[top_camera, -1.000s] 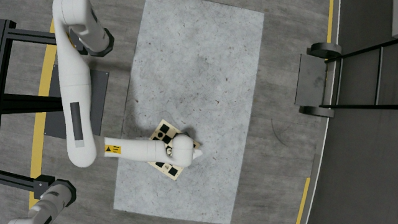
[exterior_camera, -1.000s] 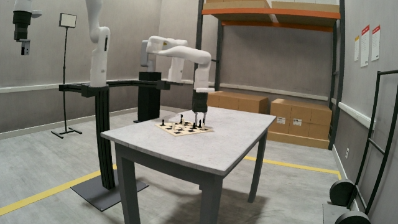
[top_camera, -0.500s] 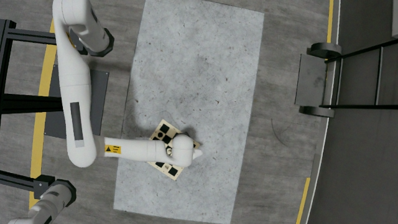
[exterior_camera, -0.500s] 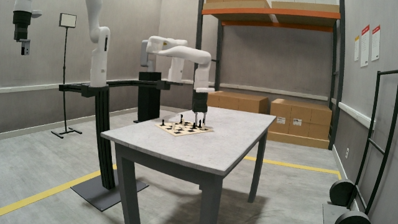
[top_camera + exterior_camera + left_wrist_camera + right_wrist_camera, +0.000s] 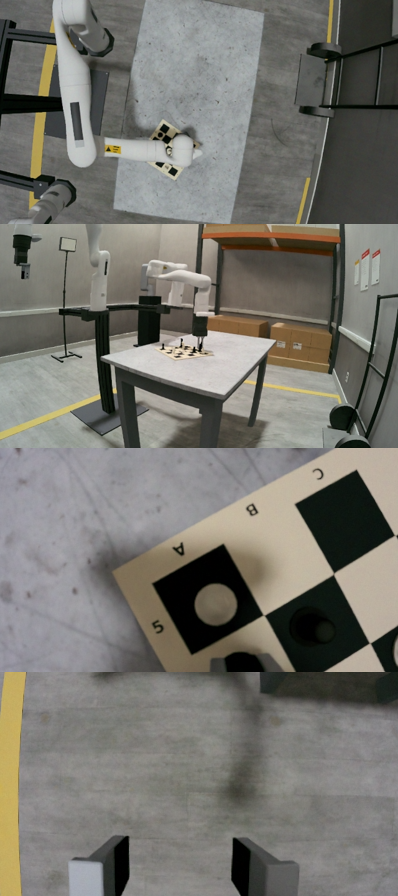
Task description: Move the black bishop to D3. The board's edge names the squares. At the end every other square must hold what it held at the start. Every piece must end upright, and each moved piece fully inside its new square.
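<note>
Blk bishop [image 5: 200, 346] [image 5: 242, 663]: clamped in L pincer, approx. over A4; type by task, only its top shows close up.
L pincer [image 5: 201, 347] [image 5: 243, 666]: closed on bishop, low at bd.
Wht pc [image 5: 203, 351] [image 5: 215, 604]: A5, just beside L pincer. Risk: sideways start before full lift knocks it.
Blk pc [image 5: 194, 350] [image 5: 312, 626]: B4, other near neighbour. Risk: too low a carry twd D3 clips it, prob. a topple.
D3: out of L wrist view, away from L pincer past B4. Risk: bd skew to table, miscounted sq. or off-ctr set-down over a line.
Bd [image 5: 175, 177] [image 5: 177, 358] [image 5: 278, 500]: under L pincer. Risk: tilted grip, early release, bishop tips.
R pincer [image 5: 25, 277] [image 5: 181, 864]: apart, nil held, well off bd; low risk.
</note>
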You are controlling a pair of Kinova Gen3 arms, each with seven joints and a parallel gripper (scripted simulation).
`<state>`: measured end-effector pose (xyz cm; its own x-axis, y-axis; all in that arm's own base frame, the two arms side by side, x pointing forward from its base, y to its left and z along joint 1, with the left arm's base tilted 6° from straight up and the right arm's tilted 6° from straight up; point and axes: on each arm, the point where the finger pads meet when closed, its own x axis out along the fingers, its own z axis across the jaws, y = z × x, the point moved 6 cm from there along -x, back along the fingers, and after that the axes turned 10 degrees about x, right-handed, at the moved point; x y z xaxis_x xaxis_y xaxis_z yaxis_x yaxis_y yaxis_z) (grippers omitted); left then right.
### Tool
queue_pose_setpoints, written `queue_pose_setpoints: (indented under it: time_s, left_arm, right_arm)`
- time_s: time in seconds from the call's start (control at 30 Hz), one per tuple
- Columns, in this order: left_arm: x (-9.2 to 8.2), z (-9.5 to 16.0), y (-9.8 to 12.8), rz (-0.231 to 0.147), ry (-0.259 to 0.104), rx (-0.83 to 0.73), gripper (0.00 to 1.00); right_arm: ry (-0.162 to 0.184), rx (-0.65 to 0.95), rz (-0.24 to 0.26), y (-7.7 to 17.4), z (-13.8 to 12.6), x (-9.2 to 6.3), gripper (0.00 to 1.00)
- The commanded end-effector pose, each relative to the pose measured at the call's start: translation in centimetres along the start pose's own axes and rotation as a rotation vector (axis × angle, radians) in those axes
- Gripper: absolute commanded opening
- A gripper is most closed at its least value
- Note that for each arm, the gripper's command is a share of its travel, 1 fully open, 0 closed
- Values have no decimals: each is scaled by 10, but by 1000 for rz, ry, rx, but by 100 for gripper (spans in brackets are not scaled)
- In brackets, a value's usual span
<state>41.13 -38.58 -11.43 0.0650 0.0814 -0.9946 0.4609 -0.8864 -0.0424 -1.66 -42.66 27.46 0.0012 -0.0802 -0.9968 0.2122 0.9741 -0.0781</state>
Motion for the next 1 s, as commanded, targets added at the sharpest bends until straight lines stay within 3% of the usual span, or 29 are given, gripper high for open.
queue_pose_setpoints:
  time_s: [0.0, 0.83, 0.97]
  left_arm:
    - [-1, 0, 1, 2, 0, 0, 0]
    - [-1, 0, 1, 2, 0, 0, 0]
    - [-8, 0, 1, 2, 0, 0, 0]
  right_arm:
    - [-1, 0, -2, 0, 0, -1, 100]
    - [-1, 0, -2, 0, 0, -1, 100]
    - [-1, 0, -2, 0, 0, -1, 100]
